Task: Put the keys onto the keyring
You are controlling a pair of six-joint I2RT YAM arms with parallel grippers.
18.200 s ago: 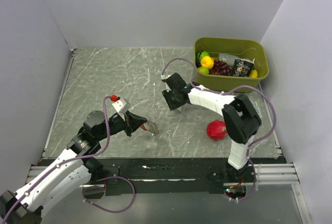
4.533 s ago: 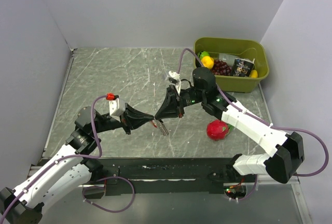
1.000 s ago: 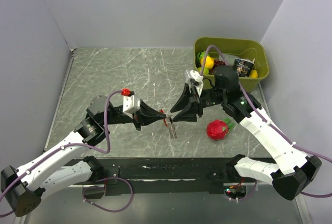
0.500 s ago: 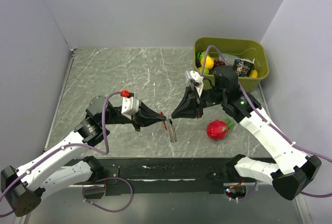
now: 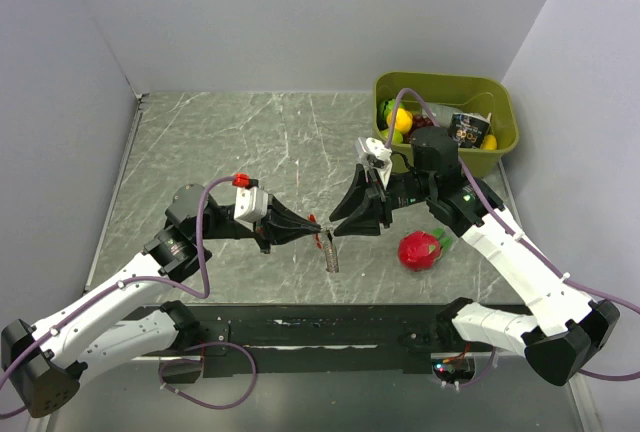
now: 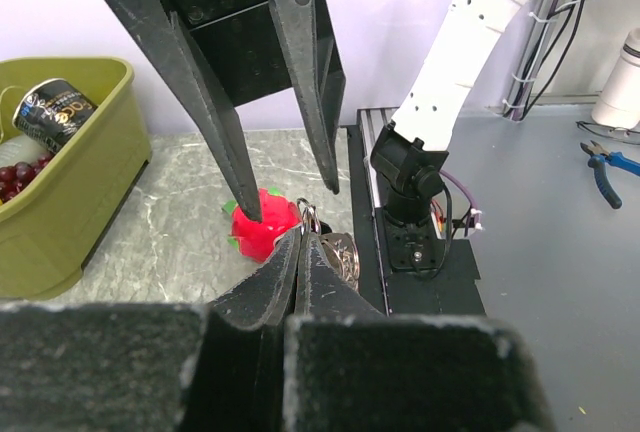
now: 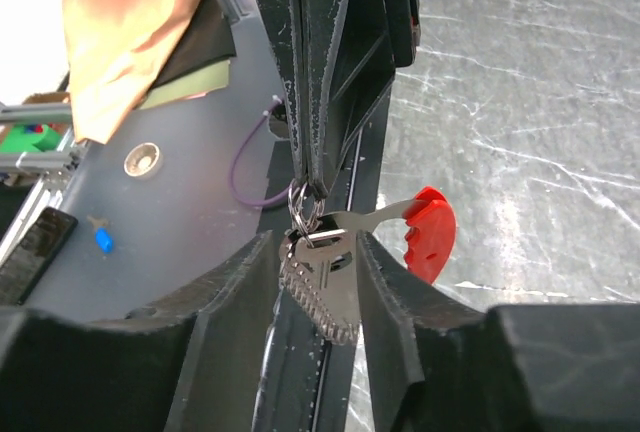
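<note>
My right gripper (image 7: 318,244) just opened off the red-and-silver jagged metal keys (image 7: 325,297). They dangle below the thin silver oval keyring (image 7: 303,202), pinched by my left gripper (image 6: 303,239), seemingly threaded.

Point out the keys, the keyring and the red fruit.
keys (image 7: 322,294), right wrist view, on the silvery jagged blade.
keyring (image 7: 300,204), right wrist view, on its thin wire loop.
red fruit (image 5: 416,251), top external view, on its red body.
</note>
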